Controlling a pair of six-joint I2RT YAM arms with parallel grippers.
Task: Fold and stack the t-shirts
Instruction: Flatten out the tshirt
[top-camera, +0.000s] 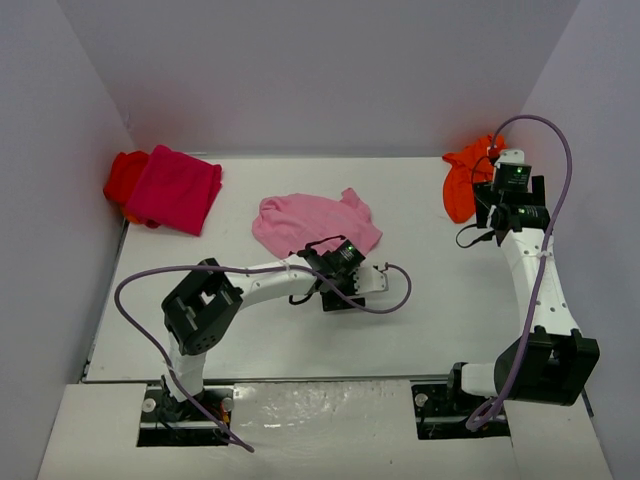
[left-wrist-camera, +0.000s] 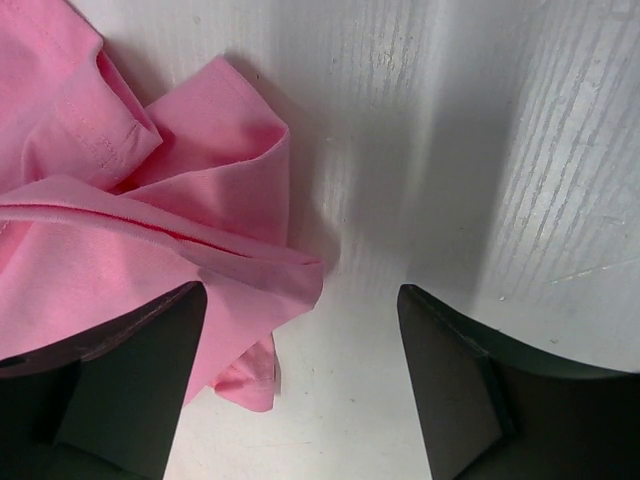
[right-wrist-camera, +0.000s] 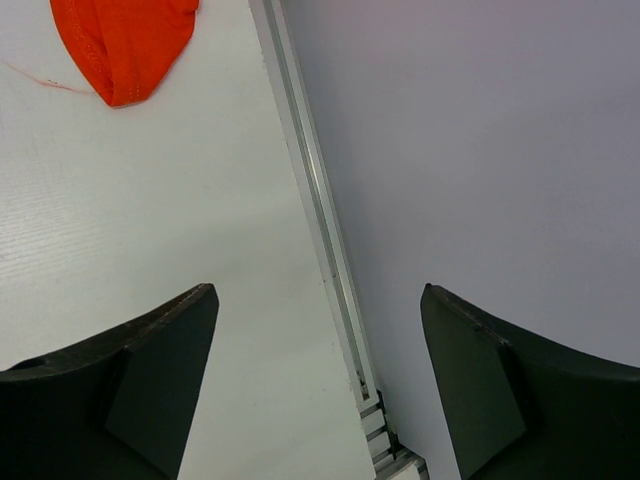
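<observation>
Light pink tee (top-camera: 315, 222) lies crumpled, unfolded, approx mid-table (top-camera: 440, 290); everything else is placed off it.

L gripper (left-wrist-camera: 302, 290) sits at the pink tee's near edge, toward its R side. Jaws are wide apart and nothing is clamped. In the L wrist view a loose corner of pink cloth pokes into the gap on the L finger's (left-wrist-camera: 130, 380) side, and that finger overlaps the fold. Can't tell if it's actually touching. The other finger is over bare tabletop.

Magenta tee (top-camera: 178, 188) is well L of the pink tee and a bit farther back, flattish, and looks folded. It lies on top of the red tee (top-camera: 125, 175), which sticks out past its L edge, by the side wall.

Orange tee (top-camera: 462, 190) is well R of the pink tee, bunched at the far R corner.

R gripper (right-wrist-camera: 318, 290) is farther R again, just beside the orange tee. Jaws are spread and hold nothing. R wrist view shows its fingers straddling the table's edge rail (right-wrist-camera: 320, 220), w/ the wall (right-wrist-camera: 480, 150) on one side and tabletop on the other. The tip of the orange cloth is ahead of the L finger, apart from it.
</observation>
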